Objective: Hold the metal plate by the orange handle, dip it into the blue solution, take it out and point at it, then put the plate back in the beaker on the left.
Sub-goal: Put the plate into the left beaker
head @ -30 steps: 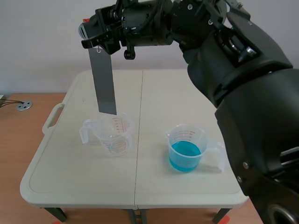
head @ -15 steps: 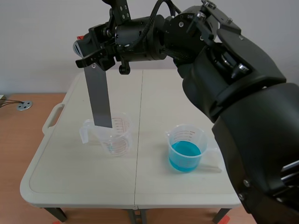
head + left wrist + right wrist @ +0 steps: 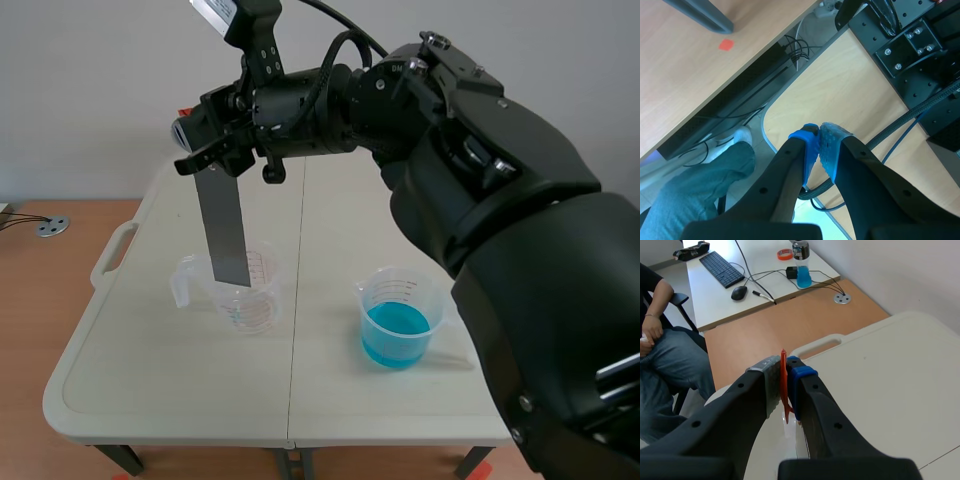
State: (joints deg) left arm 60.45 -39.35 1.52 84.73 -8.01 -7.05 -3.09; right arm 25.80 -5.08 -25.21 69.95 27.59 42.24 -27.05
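The tabletop [image 3: 150, 380] carries two clear beakers. The right arm [image 3: 480, 170] enters from 3 o'clock and reaches across to the 10 o'clock side. The metal plate [image 3: 228, 225] hangs near upright with a slight tilt. Its lower end appears to sit just inside the mouth of the left beaker [image 3: 258, 305], at 9 o'clock of the tabletop's centre. The blue solution [image 3: 397, 335] stands in its own beaker, well apart at 4 o'clock. The right hand [image 3: 200, 160] pinches the orange handle [image 3: 783, 375], one pad on either face. The left hand [image 3: 819, 137] is pressed together on nothing, off the tabletop. Judgement: the plate is being returned. No blue tint shows at the left beaker's base to settle it. The next move calls for a straight descent until the plate rests inside, then a release that does not tip the beaker.
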